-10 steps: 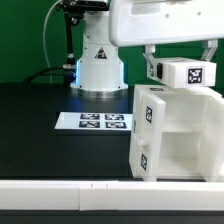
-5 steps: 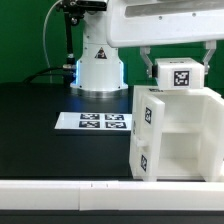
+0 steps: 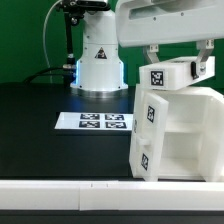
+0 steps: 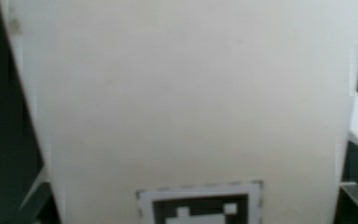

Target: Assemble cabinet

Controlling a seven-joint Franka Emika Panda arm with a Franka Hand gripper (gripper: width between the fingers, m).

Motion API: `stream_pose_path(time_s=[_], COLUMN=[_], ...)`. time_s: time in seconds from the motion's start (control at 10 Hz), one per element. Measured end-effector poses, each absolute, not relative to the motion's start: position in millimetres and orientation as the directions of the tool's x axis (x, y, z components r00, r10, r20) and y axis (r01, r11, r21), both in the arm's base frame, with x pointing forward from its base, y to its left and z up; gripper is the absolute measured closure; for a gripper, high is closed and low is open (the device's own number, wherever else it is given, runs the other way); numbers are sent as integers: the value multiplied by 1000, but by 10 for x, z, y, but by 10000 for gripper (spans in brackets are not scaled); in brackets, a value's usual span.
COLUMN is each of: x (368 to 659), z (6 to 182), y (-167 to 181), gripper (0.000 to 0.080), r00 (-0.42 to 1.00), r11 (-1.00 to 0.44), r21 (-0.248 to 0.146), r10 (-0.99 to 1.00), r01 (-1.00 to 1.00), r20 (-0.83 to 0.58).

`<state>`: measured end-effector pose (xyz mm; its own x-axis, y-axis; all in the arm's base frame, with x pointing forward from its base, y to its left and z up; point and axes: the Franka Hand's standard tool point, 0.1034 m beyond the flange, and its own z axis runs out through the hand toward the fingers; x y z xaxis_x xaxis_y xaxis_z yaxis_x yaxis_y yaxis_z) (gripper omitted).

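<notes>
White plastic tagged panel (image 3: 178, 73), grasped in the tool (image 3: 180, 62), hangs tilted just above the white box-like cabinet (image 3: 175, 135); level it before seating.

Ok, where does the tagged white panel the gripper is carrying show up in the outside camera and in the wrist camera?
Exterior view: the white panel sits between the gripper's fingers, tilted, just above the cabinet at the exterior view's right.
Wrist view: the white panel fills nearly the whole picture.
Shared landmark: the black-and-white tag on the panel, seen partly at the picture's edge in the wrist view.
</notes>
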<state>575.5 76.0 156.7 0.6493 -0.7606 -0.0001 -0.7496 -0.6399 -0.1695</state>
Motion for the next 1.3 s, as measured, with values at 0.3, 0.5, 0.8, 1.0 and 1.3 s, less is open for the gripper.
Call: stream_pose_path(time_s=[0.3, 0.5, 0.8, 1.0, 1.3], x=[5732, 5762, 5771, 5770, 5747], z=[1548, 1562, 1563, 1558, 1525], y=[727, 733, 733, 727, 749], gripper=[246, 246, 246, 246, 246], r00=[395, 135, -20, -153, -516], r11=[-380, -112, 45, 180, 543], r21=[-164, -163, -150, -126, -43], r10=[-916, -981, -986, -968, -816], r01=[-911, -980, -988, -976, -838], r20=[-75, -138, -168, -199, -262])
